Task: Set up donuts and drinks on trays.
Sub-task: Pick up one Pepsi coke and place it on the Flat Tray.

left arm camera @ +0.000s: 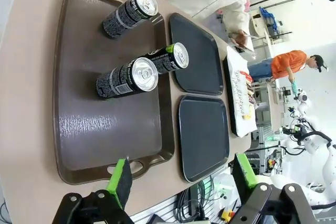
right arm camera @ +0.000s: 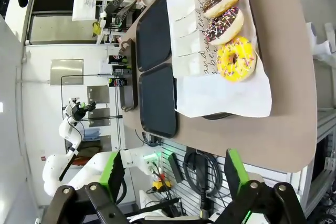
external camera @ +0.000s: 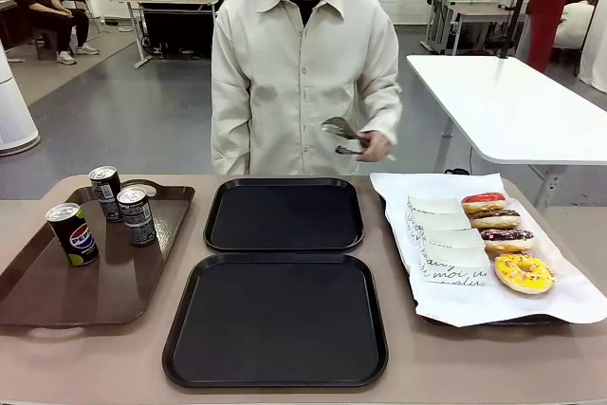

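Cans (external camera: pixel 136 215) stand upright, three of them, long axis vertical and silver tops up, grouped toward the far end of the brown tray (external camera: pixel 85 291) on our left. Two black trays lie flat mid-table, the far tray (external camera: pixel 285 214) just behind the near tray (external camera: pixel 276 318). On our right, four donuts (external camera: pixel 495 219) lie on white paper (external camera: pixel 474 305), only the yellow one showing a hole. Their row runs far to near, from the red donut (external camera: pixel 484 201) to the yellow donut (external camera: pixel 524 273). White boxes (external camera: pixel 446 244) sit just beside them (script print toward us). We see the left gripper (left arm camera: pixel 182 169) released, pads wide apart short of the brown tray's near end. The right gripper (right arm camera: pixel 174 158) is likewise spread, grasping nothing. A person's hand (external camera: pixel 377 146) holds tongs (external camera: pixel 339 128) beyond the far tray.
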